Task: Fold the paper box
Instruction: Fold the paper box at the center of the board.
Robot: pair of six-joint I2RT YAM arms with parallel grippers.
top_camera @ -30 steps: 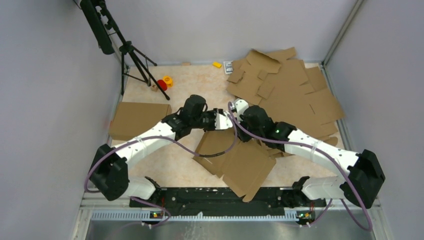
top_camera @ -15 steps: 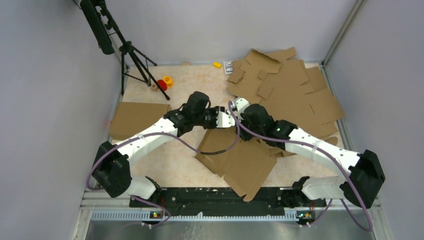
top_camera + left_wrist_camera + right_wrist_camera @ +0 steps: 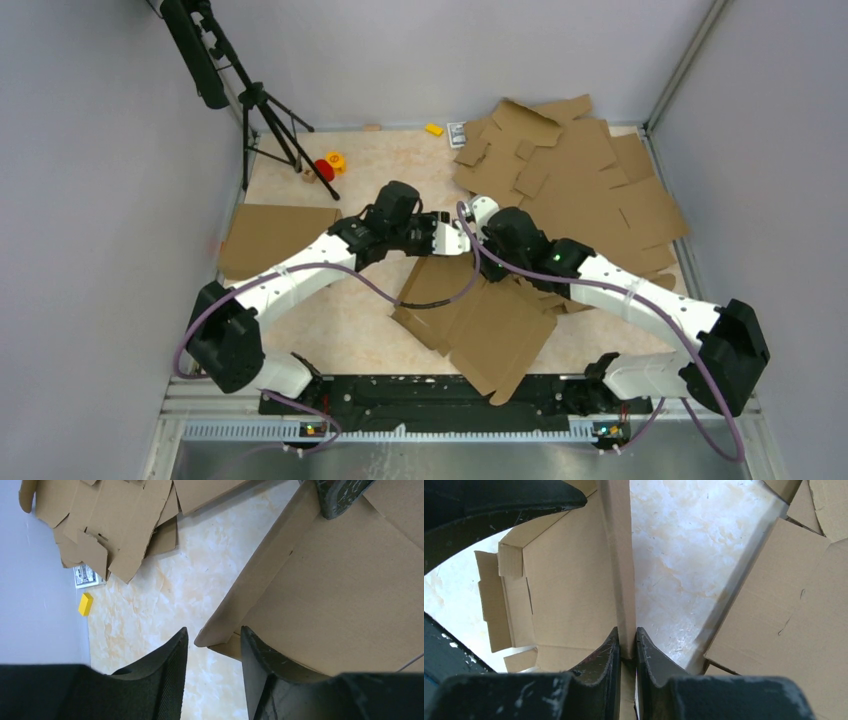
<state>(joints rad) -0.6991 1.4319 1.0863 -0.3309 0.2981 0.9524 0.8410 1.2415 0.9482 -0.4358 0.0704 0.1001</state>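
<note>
From bases at 7 and 5 o'clock, the left arm (image 3: 300, 280) and right arm (image 3: 620, 295) reach low and inward, wrists almost meeting at centre, the left gripper (image 3: 214, 630) with fingers parted, the right gripper (image 3: 627, 630) with fingers pinched on a thin wall of the paper box (image 3: 619, 555).

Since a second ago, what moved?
The left gripper turned and opened a little, and the box shifted slightly with it. Nothing grabbed or let go: the right gripper stays pinched on the box's wall, the left stays open around a corner. The pile did not move.
</note>
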